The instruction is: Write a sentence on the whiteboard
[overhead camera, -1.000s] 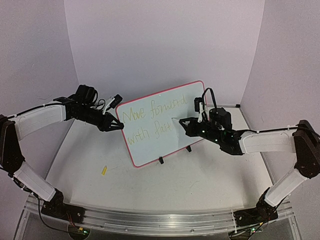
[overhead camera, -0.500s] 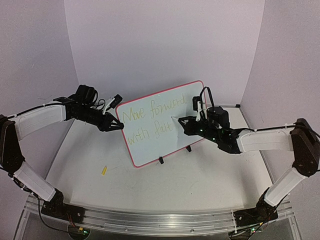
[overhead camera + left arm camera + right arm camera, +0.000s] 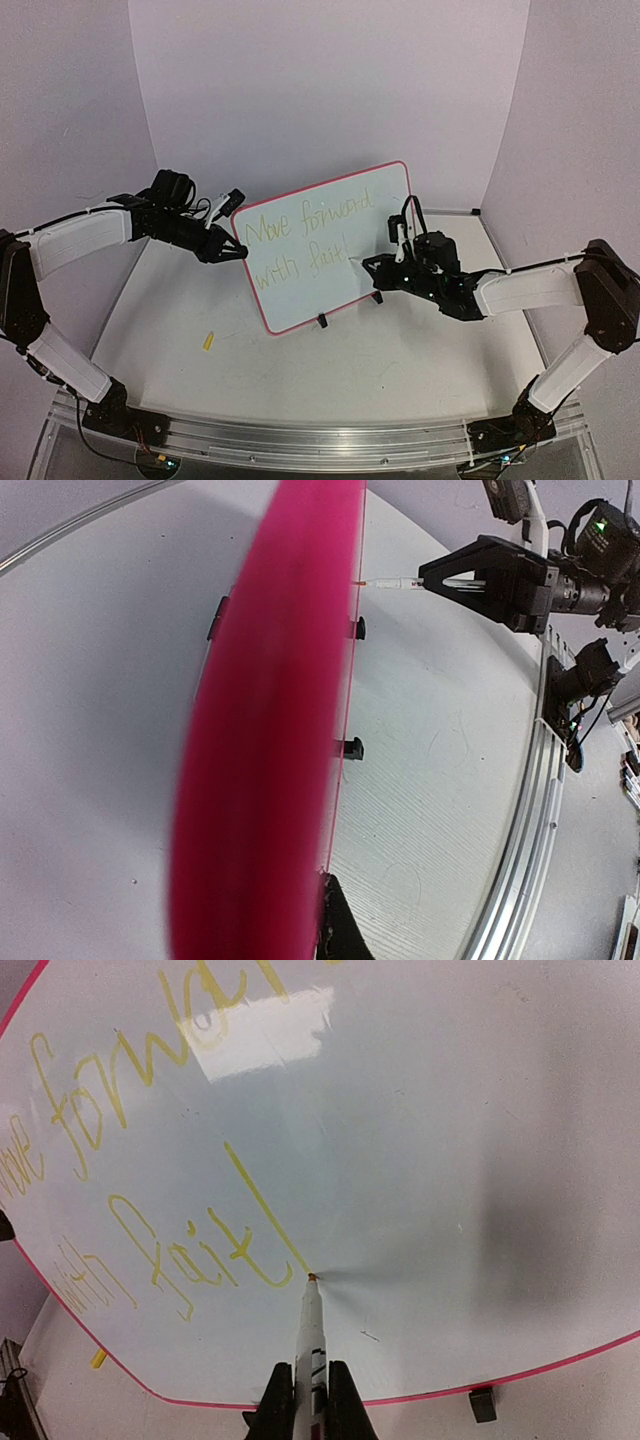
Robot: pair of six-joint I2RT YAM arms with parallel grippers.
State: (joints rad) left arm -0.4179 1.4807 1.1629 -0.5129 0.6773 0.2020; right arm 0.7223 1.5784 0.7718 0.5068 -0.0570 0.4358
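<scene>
The whiteboard (image 3: 300, 300) stands tilted on the table, pink-rimmed, with the sentence (image 3: 300, 238) in yellow cursive: "Move forward" above "with fait" and one long stroke. My left gripper (image 3: 238, 250) is shut on the board's left edge; in the left wrist view that rim (image 3: 270, 740) is a pink blur beside one dark finger (image 3: 342, 932). My right gripper (image 3: 372, 268) is shut on a white marker (image 3: 312, 1330). Its tip touches the whiteboard (image 3: 450, 1160) at the foot of the long stroke after "fait" in the sentence (image 3: 190, 1250). Both of the right gripper's (image 3: 308, 1385) fingers clamp the barrel.
A small yellow cap (image 3: 208, 341) lies on the table left of the board, also seen in the right wrist view as a yellow cap (image 3: 98, 1358). Black feet (image 3: 322, 321) prop the board. An aluminium rail (image 3: 320, 435) runs along the near edge; purple walls close in behind.
My right gripper has slid down and a little right along the board, and the marker has drawn a long downstroke after "fait". The left arm and the board have stayed put.
</scene>
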